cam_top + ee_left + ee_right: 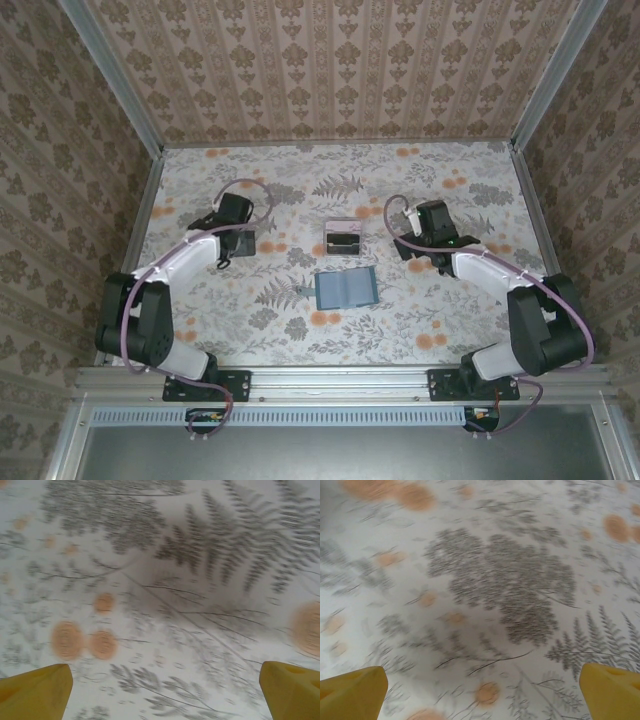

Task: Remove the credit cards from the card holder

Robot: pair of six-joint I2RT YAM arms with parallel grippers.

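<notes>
The card holder [345, 288] lies open and flat at the table's middle, grey-blue with slot lines facing up. From above I cannot make out the credit cards in its slots. My left gripper [238, 245] hovers low over the table to the holder's far left. In the left wrist view that gripper [165, 690] is open, its yellow fingertips [35, 692] wide apart over bare patterned cloth. My right gripper [415, 248] sits to the holder's far right. It is also open [482, 690], with nothing between its fingertips [610, 690].
A small clear box [343, 240] with a dark flat piece inside stands just behind the card holder, between the two grippers. The floral table surface [420, 170] is bordered by patterned walls at the back and sides. A metal rail [340, 380] runs along the near edge.
</notes>
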